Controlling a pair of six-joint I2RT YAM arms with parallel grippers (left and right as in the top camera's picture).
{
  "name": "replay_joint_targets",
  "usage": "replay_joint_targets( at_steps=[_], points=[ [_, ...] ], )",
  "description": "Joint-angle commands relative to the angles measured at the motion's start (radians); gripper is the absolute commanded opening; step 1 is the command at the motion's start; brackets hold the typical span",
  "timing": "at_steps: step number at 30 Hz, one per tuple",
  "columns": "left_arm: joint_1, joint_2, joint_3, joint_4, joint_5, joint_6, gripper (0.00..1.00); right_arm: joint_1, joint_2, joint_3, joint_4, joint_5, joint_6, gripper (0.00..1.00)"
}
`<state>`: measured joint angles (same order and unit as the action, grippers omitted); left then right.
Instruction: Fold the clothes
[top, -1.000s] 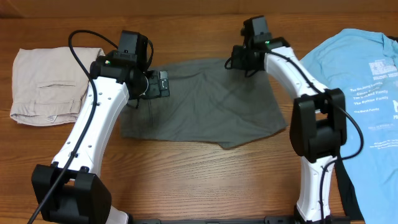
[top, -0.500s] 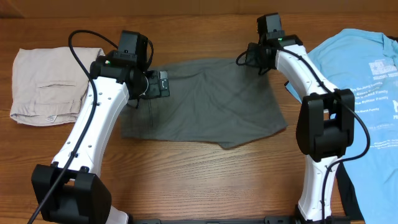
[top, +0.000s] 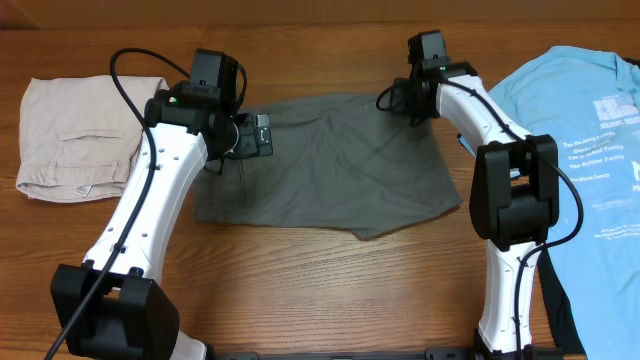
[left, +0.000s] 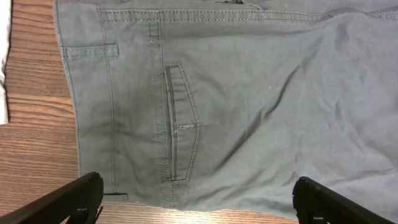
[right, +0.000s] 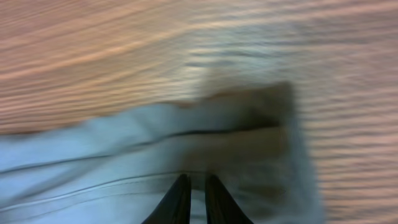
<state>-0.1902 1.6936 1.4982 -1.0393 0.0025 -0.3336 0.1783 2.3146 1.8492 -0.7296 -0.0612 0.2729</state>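
Observation:
The clothes, dark grey shorts, lie spread flat at the table's middle, waistband to the left. The left wrist view shows their slit back pocket and belt loop. My left gripper hovers over the waistband end, open wide, with nothing between its fingers. At the shorts' far right corner sits my right gripper. In the blurred right wrist view its jaws stand a narrow slit apart over the hem of the grey cloth. No cloth shows pinched between them.
Folded pale beige shorts lie at the far left. A light blue T-shirt with white print is spread at the right edge, under the right arm's base. Bare wood shows in front of the grey shorts.
My right gripper swung right and toward the far edge, then came back a little, and its jaws eased from shut to a thin slit. The left arm has not moved.

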Motion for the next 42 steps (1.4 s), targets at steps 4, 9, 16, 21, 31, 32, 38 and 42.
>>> replay_joint_targets(
  at_steps=[4, 9, 16, 21, 31, 32, 38, 42],
  points=[
    [0.001, 0.006, 0.002, 0.004, -0.013, 0.005, 1.00, 0.020, -0.116, 0.106, -0.022, -0.467, -0.007, 0.10],
    [0.001, 0.006, 0.002, 0.004, -0.014, 0.005, 1.00, 0.093, -0.094, 0.079, -0.035, -0.525, 0.023, 0.04],
    [0.001, 0.006, 0.002, 0.004, -0.014, 0.005, 1.00, 0.211, -0.027, 0.074, -0.023, -0.433, 0.023, 0.04],
    [0.001, 0.006, 0.002, 0.004, -0.014, 0.005, 1.00, 0.267, 0.010, 0.074, 0.026, -0.397, 0.024, 0.04],
    [0.001, 0.006, 0.002, 0.004, -0.014, 0.005, 1.00, 0.319, 0.068, 0.074, 0.124, -0.365, 0.047, 0.04],
    [0.001, 0.006, 0.002, 0.004, -0.013, 0.005, 1.00, 0.321, 0.074, 0.074, 0.133, -0.365, 0.047, 0.04],
    [0.001, 0.006, 0.002, 0.004, -0.014, 0.005, 1.00, 0.341, 0.129, 0.074, 0.215, -0.358, 0.082, 0.04],
    [0.001, 0.006, 0.002, 0.004, -0.013, 0.005, 1.00, 0.346, 0.170, 0.074, 0.285, -0.358, 0.095, 0.04]
  ],
)
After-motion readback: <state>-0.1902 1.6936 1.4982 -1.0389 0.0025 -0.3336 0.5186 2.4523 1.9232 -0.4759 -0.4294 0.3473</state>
